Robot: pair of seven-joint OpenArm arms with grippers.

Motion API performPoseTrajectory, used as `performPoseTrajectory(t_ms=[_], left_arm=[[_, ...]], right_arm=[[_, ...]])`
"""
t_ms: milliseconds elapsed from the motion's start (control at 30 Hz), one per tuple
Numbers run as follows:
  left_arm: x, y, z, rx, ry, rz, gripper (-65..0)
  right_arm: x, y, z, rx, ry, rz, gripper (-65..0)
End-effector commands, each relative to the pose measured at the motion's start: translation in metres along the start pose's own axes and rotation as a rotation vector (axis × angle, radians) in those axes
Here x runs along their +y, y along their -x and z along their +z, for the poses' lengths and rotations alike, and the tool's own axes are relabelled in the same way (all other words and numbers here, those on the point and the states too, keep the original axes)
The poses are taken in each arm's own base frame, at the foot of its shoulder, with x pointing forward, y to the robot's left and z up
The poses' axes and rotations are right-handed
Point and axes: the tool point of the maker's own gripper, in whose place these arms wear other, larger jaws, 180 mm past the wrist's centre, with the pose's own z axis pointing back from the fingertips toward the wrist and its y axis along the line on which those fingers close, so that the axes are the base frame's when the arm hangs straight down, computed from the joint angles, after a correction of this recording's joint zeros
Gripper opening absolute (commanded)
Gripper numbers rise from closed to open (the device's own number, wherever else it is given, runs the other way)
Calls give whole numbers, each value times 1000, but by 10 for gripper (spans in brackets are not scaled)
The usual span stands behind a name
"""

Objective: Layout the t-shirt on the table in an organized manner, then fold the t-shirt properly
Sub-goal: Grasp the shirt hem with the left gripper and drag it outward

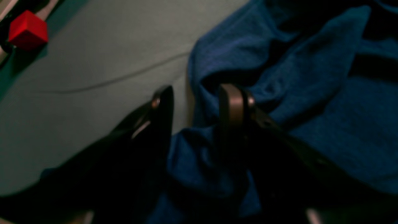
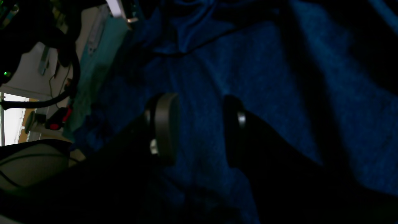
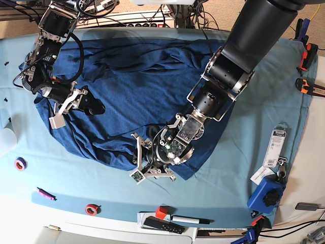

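Observation:
The dark blue t-shirt (image 3: 137,76) lies spread and wrinkled over the teal table (image 3: 254,117), its lower edge bunched near the front. My left gripper (image 3: 145,163) is at that lower edge. In the left wrist view it (image 1: 199,102) stands open, one finger over bare cloth, the other on the t-shirt (image 1: 311,93), with a fold of the hem between them. My right gripper (image 3: 94,108) hovers well above the shirt's left part. It (image 2: 200,124) is open, with flat fabric of the t-shirt (image 2: 264,77) under the gap.
A red cube (image 3: 161,212), a black remote (image 3: 162,224) and a pen (image 3: 190,220) lie at the front edge. A red tape ring (image 3: 92,209), a purple ring (image 3: 20,163) and a pink marker (image 3: 44,193) sit front left. A blue device (image 3: 266,195) and clamps (image 3: 304,56) are at the right.

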Motion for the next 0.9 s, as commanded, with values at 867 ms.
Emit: performPoseTrajectory(t_ms=[867], left_arm=[[34, -92, 7, -232, -22, -33, -650]], right_arm=[[4, -17, 5, -48, -10, 29, -414]])
